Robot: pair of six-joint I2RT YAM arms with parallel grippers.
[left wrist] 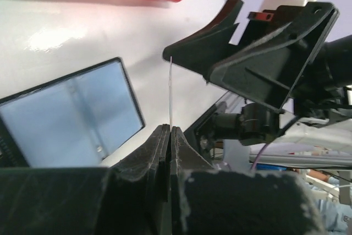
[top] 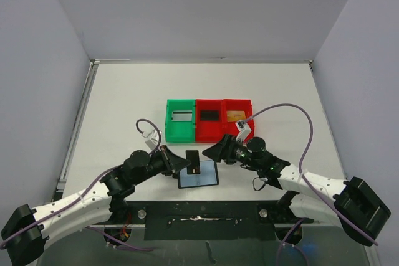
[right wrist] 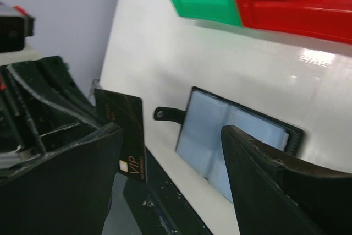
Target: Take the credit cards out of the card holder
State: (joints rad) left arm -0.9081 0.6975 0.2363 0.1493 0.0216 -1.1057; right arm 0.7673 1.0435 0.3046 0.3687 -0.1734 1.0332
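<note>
The card holder [top: 202,177] lies open on the table with its blue-grey pockets up; it also shows in the left wrist view [left wrist: 71,115] and in the right wrist view [right wrist: 220,133]. My left gripper [top: 186,164] is shut on a black credit card [top: 194,160] marked VIP [right wrist: 125,136], held roughly flat just above the holder's left part. In the left wrist view this card [left wrist: 171,92] is a thin line rising from the closed jaws of the left gripper [left wrist: 170,129]. My right gripper [top: 212,152] stands open beside the card, its fingers [right wrist: 275,174] wide apart and holding nothing.
Behind the holder sit a green bin [top: 169,130] with a greyish card [top: 182,115], a red bin [top: 209,131] with a black card [top: 209,115], and another red bin [top: 244,130] with a tan-gold card [top: 234,115]. The holder's closure tab [right wrist: 165,115] points toward the table's left edge.
</note>
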